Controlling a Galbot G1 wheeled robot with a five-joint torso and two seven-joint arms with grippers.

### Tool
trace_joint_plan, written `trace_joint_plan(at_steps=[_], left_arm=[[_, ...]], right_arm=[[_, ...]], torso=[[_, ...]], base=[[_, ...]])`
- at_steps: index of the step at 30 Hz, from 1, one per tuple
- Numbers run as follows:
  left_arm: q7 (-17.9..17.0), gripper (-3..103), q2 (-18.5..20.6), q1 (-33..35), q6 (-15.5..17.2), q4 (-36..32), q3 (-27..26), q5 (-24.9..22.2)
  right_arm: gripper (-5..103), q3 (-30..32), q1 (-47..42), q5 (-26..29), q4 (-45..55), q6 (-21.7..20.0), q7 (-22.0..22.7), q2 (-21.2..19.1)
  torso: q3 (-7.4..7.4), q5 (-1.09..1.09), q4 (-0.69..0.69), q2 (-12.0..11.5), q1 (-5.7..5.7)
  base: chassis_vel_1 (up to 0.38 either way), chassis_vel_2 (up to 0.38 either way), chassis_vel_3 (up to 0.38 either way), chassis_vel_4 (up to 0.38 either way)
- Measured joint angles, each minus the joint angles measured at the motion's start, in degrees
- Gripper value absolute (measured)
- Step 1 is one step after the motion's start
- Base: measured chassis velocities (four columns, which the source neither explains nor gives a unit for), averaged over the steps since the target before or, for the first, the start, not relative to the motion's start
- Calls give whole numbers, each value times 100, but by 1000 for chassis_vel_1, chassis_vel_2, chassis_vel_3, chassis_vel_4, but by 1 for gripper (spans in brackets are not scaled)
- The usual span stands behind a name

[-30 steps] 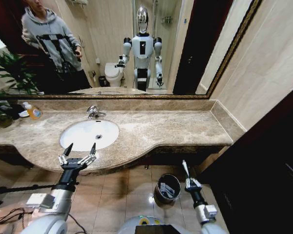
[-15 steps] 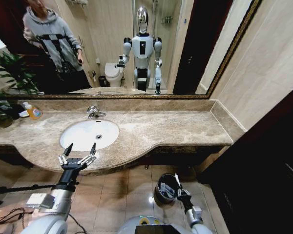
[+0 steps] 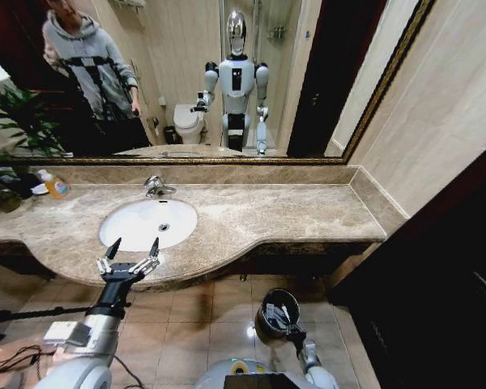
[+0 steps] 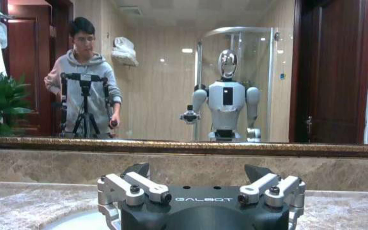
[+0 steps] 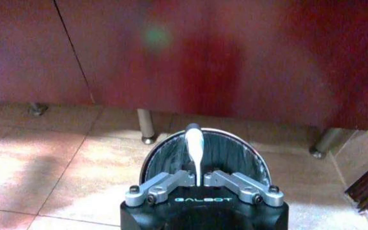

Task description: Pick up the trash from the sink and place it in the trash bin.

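Observation:
The white oval sink (image 3: 138, 229) is set in the beige marble counter, and only its small drain shows inside. My left gripper (image 3: 133, 248) hovers open at the counter's front edge just before the basin, holding nothing; in the left wrist view its fingers (image 4: 136, 170) spread wide above the basin rim (image 4: 75, 221). On the floor below the counter stands the trash bin (image 3: 265, 322), with white bits inside it. My right gripper (image 5: 197, 178) is shut on a thin white stick (image 5: 195, 146) held upright over the bin's black lining (image 5: 235, 153). In the head view that gripper (image 3: 293, 329) sits at the bin's near rim.
An orange-yellow bottle (image 3: 57, 187) stands at the counter's back left beside a green plant (image 3: 12, 121). The chrome faucet (image 3: 155, 186) rises behind the basin. Dark wooden cabinet fronts (image 5: 190, 52) and metal legs (image 5: 147, 125) stand behind the bin. The floor around it is tiled.
My right gripper has moved left and lower with the white stick, from beside the bin to over its opening. The left gripper has stayed still.

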Motion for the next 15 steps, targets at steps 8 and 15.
trace_joint_plan(at_steps=[8,15], left_arm=[[0,100,0,0,0,0,0,0],[0,100,0,0,0,0,0,0]], right_arm=[[2,-45,493,-42,-683,-1,-68,51],[2,-48,656,-55,-929,2,-77,40]], torso=[[0,0,0,0,0],[0,0,0,0,0]], base=[[0,0,0,0],[0,0,0,0]])
